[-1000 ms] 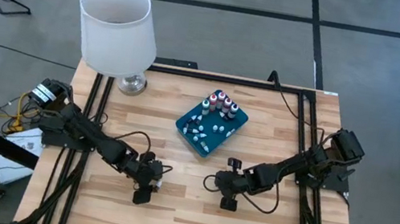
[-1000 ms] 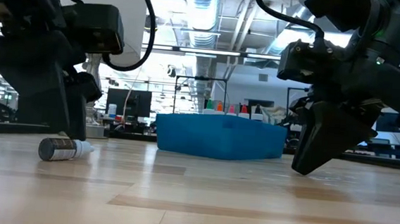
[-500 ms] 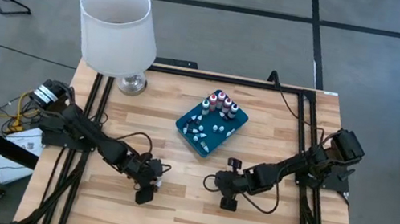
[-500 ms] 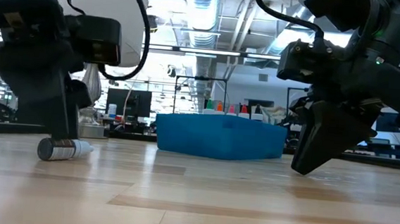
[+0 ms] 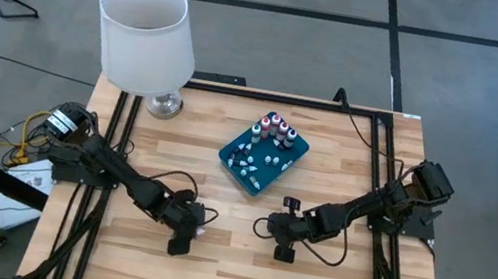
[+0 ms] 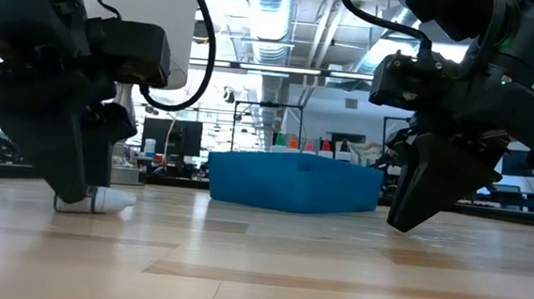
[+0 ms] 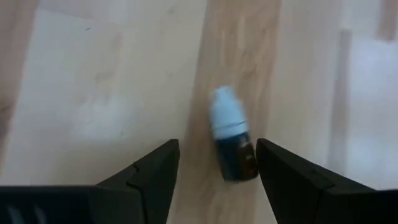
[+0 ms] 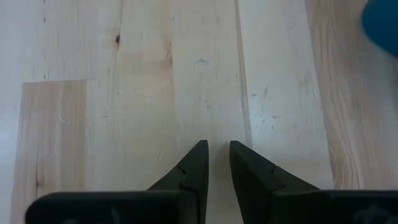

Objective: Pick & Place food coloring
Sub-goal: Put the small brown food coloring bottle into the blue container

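Lower left of the high view: the left gripper (image 7: 214,171), fingers spread, straddles a fallen food coloring bottle (image 7: 231,138); centring before closing should prevent rolling; right gripper (image 8: 215,163) waits nearly pinched shut

Both arms are built of dark, nearly black links with blocky joint housings, seen from above as jointed chains running from the table's side edges. The left arm's base (image 5: 63,119) carries a round black-and-white cylindrical part, with yellow and white cables beside it. Thin black cables loop along both arms and curl near the wrists. The left gripper (image 7: 214,171) has two matte black, wedge-shaped fingers with angled inner faces. The right gripper (image 8: 218,165) has two slim black tapered fingers rising from a black crossbar.
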### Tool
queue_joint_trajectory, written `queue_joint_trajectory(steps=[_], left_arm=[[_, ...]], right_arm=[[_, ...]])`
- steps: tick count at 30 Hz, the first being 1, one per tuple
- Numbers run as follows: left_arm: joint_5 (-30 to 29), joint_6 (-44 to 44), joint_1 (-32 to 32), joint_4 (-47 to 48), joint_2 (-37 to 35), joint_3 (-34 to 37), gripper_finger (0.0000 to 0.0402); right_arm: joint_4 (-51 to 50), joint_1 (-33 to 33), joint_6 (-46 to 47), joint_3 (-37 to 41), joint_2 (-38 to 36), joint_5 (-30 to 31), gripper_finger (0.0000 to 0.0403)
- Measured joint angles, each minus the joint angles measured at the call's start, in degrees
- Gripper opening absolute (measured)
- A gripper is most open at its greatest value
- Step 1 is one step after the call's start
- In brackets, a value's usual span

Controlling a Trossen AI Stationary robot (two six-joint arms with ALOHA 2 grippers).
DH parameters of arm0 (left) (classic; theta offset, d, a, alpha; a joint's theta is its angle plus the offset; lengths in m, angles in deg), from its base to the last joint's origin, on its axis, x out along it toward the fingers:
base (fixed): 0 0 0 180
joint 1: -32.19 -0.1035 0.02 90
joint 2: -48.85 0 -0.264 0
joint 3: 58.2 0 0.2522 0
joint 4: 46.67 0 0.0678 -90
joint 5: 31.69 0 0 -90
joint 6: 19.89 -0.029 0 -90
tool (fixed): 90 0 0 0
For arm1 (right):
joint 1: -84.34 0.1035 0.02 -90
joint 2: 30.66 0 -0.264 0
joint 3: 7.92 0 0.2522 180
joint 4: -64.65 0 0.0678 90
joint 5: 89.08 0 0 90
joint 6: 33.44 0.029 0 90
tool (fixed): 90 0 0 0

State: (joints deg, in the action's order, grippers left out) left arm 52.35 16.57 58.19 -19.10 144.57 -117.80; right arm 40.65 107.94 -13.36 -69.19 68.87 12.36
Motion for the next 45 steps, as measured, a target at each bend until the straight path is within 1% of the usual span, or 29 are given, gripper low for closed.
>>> queue_joint_trajectory(steps=[4,7,11,14,18,22,25,27,31,34,37,45], left_arm=[[-1.88,-1.65,0.0,3.92,0.09,-1.7,0.0205],[-2.11,-3.86,-0.02,5.7,0.15,-2.71,0.0184],[-1.91,-7.47,-0.02,5.45,0.15,-3.66,0.015],[-1.94,-12.86,-0.02,5.12,0.15,-4.2,0.0136],[-1.96,-19.54,-0.02,5.11,0.15,-4.5,0.0133],[-1.71,-22.29,-0.18,5.12,0.13,-4.55,0.0134],[0.29,-24.35,-0.52,4.39,0.13,-4.55,0.0134],[-1.05,-27.86,-0.51,2.89,0.13,-4.55,0.0132],[-3.93,-37.67,-0.13,-1.3,0.12,-4.55,0.013],[-3.2,-43.63,-0.34,-3.39,0.09,-4.55,0.013],[-1.52,-48.94,-0.83,-2.92,0.07,-4.55,0.0129],[-0.44,-57.93,-2.64,-2.61,0.17,-4.55,0.0129]], right_arm=[[0.0,0.0,0.0,0.0,0.0,0.0,0.0059],[-0.01,0.0,0.0,0.0,0.0,-0.01,0.0059],[0.0,0.0,0.0,0.0,0.0,-0.02,0.0059],[0.0,0.0,0.02,0.0,0.0,-0.02,0.0059],[0.0,0.0,0.26,0.0,0.0,-0.03,0.0059],[0.0,0.0,0.48,0.0,0.0,-0.05,0.0059],[-0.01,0.0,0.48,0.0,0.0,-0.07,0.0059],[0.0,0.0,0.48,0.0,0.0,-0.07,0.0059],[0.0,0.0,0.48,0.0,0.0,-0.07,0.0059],[0.0,0.0,0.48,0.0,0.0,-0.15,0.0059],[0.0,-0.01,0.49,0.02,0.0,-0.82,0.0059],[0.0,-0.02,0.5,0.02,0.0,-0.95,0.0059]])
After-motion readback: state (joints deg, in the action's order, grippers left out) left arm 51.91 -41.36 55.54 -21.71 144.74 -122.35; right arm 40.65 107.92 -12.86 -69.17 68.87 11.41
